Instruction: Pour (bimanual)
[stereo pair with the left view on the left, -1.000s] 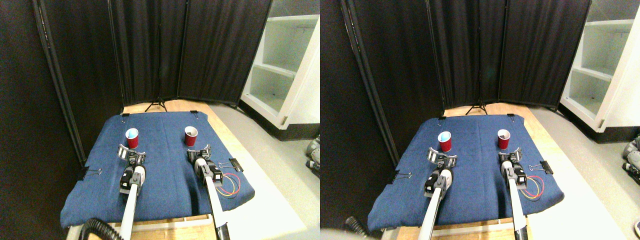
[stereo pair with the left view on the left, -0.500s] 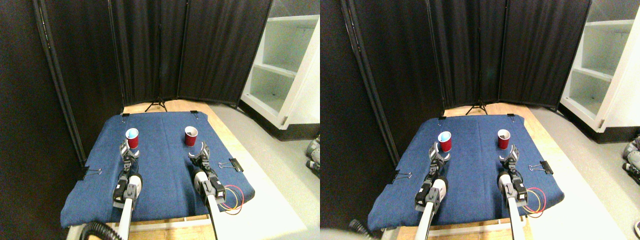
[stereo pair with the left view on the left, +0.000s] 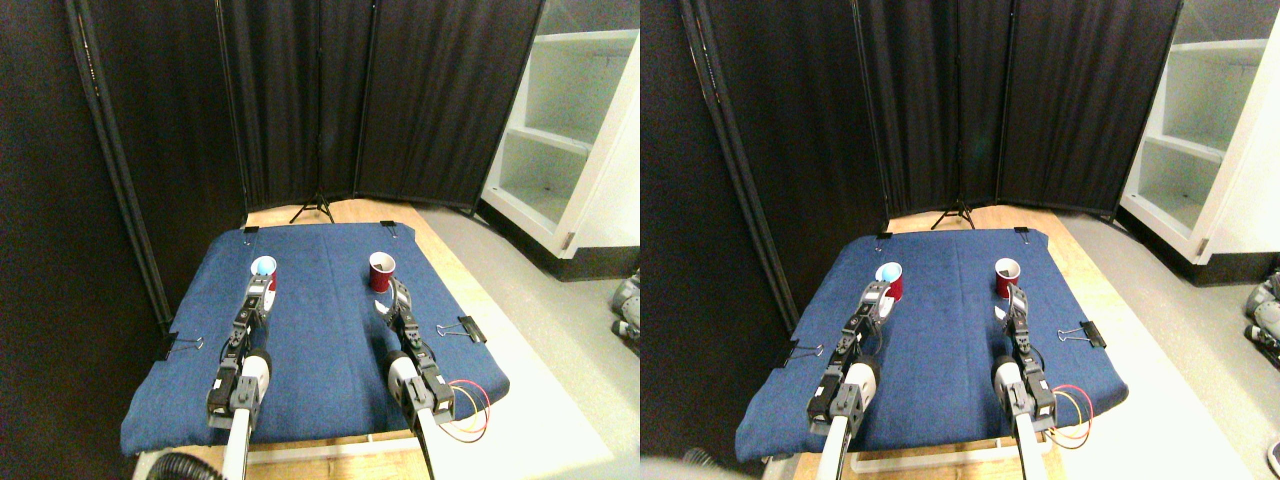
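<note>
While both red cups stand upright on the blue cloth (stereo pair with the left view on the left: 330, 330), nothing looks poured yet; by my reckoning the job is at the grasping stage, with lifting, tipping and setting down all left. The left cup (stereo pair with the left view on the left: 265, 271) sits toward the back left of the cloth and holds something pale blue, probably a ball or the like. The right cup (stereo pair with the left view on the left: 382, 271) stands well apart from it and looks empty, though its inside is dark. The left gripper (stereo pair with the left view on the left: 256, 293) is right against its cup, the right gripper (stereo pair with the left view on the left: 397, 299) just beside its own. Whether either pair of jaws has closed, I cannot tell. A binder clip (stereo pair with the left view on the left: 470, 328) pins the cloth's edge.
</note>
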